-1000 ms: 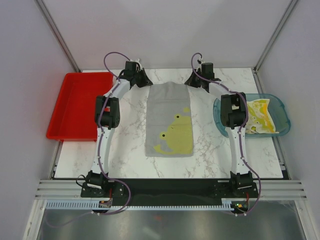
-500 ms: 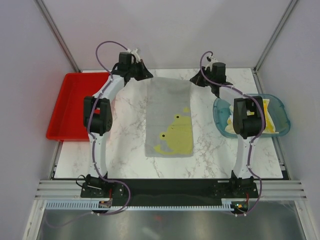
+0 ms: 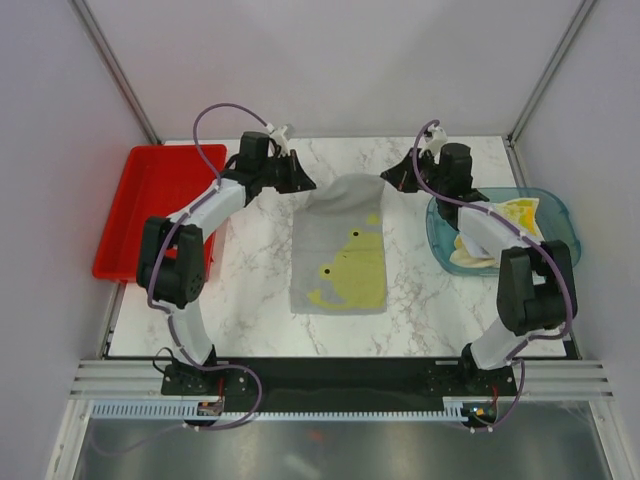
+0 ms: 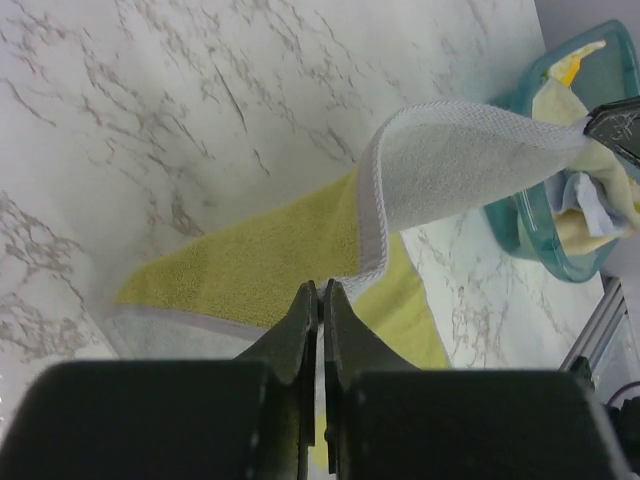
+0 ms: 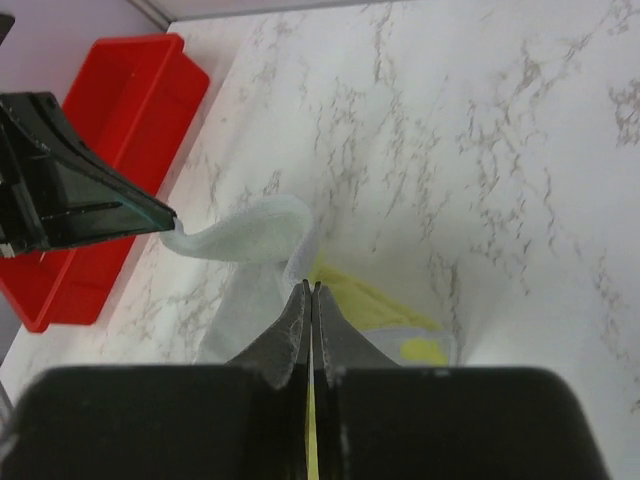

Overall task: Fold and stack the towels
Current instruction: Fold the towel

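My left claw [image 3: 305,185] and right claw [image 3: 390,177], arms outstretched, clamp far corners of the grey towel [image 3: 340,255]; red tray [image 3: 150,215], teal bin [image 3: 568,247] flanking.

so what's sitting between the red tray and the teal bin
The grey towel with the frog print, lying on the marble table, its far corners pinched up by the left gripper and right gripper. The top view shows it.

Bright, even light from above. Shadows on the tabletop [image 3: 250,290] are soft. Both wrist views look blurry near the bottom.
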`<state>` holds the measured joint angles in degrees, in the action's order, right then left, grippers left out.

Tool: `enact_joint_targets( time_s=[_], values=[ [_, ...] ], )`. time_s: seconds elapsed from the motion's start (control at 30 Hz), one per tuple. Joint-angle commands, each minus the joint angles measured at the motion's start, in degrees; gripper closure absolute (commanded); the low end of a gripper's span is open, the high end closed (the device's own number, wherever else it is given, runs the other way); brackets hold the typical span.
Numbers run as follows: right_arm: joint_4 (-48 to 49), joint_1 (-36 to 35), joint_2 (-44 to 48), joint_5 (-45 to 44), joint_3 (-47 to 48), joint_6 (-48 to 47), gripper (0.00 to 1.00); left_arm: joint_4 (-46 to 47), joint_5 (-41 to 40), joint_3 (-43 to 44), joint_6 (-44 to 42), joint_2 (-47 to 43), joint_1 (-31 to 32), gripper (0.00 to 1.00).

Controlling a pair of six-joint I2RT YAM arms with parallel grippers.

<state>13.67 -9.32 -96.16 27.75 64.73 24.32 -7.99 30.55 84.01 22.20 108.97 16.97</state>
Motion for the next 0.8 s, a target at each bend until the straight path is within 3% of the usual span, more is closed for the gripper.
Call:
enact_joint_targets(
  time_s=[0.0,0.4,0.77],
  values=[
    [0.22,-1.75,7.37,-0.32,-6.71,-2.25,1.00,3.86,-0.31,-4.80,-3.12,-8.23,0.60,0.98],
    [-8.22,-11.50,28.91,-11.30,-25.34,-1.73,1.00,3.33,-6.02,-29.75,-3.21,-31.69,5.87,0.98],
    [-12.09,-14.58,40.78,-12.81,-38.36,2.31,1.00,-2.56,-15.86,-40.58,1.09,-39.62,12.55,0.98]
  ],
)
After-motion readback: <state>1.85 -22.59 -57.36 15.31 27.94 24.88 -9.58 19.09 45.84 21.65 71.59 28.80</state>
